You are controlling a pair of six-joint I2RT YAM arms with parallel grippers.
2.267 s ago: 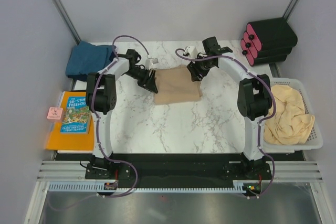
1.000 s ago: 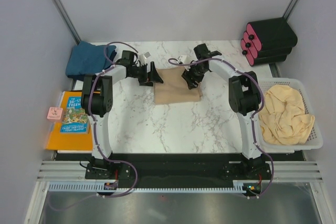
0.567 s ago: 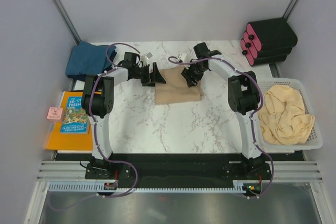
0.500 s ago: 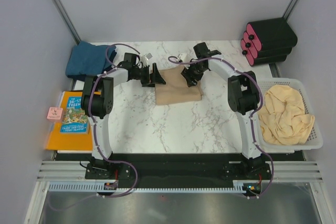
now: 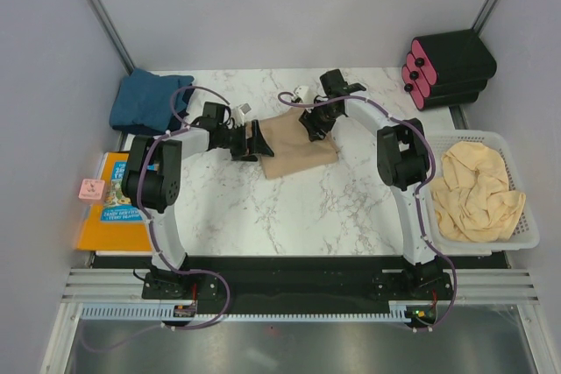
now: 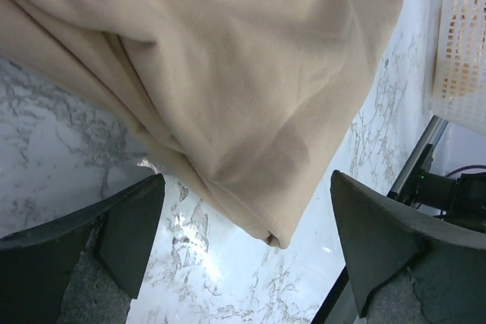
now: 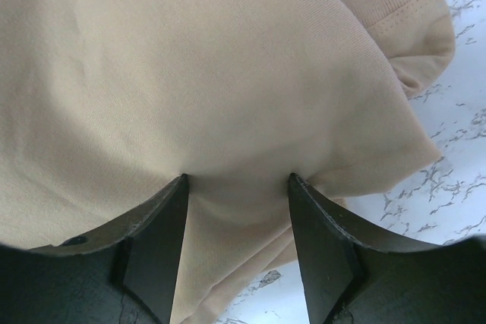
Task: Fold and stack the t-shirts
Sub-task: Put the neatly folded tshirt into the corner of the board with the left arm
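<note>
Top external view, from the left: a small pink object [image 5: 91,188] sits beside an orange-and-blue picture book [image 5: 123,201] off the marble surface [image 5: 289,216]. Beyond them a dark teal-blue t-shirt [image 5: 149,101] lies folded at the far left corner of the surface. The left arm [image 5: 158,164] reaches inward, low over the marble. Its jaws are spread wide at the left edge of the tan t-shirt [image 5: 298,144], which lies folded near the middle of the far half of the surface. In the left wrist view the two dark fingers [image 6: 129,233] stand far apart with bare marble between them. The rounded folded edge and one corner of the tan t-shirt [image 6: 228,96] lie just ahead of them, and nothing is gripped. The right arm [image 5: 394,151] bends in from the other side and brings its jaws down onto the far edge of the same shirt. In the right wrist view its fingers [image 7: 156,248] are partly drawn together and pressed into the cloth, with smooth tan fabric [image 7: 235,111] between them. At the far right corner stands a black-and-pink bundle [image 5: 447,67]. A white basket [image 5: 524,236] at the right edge holds a crumpled pale beige t-shirt [image 5: 478,192].
</note>
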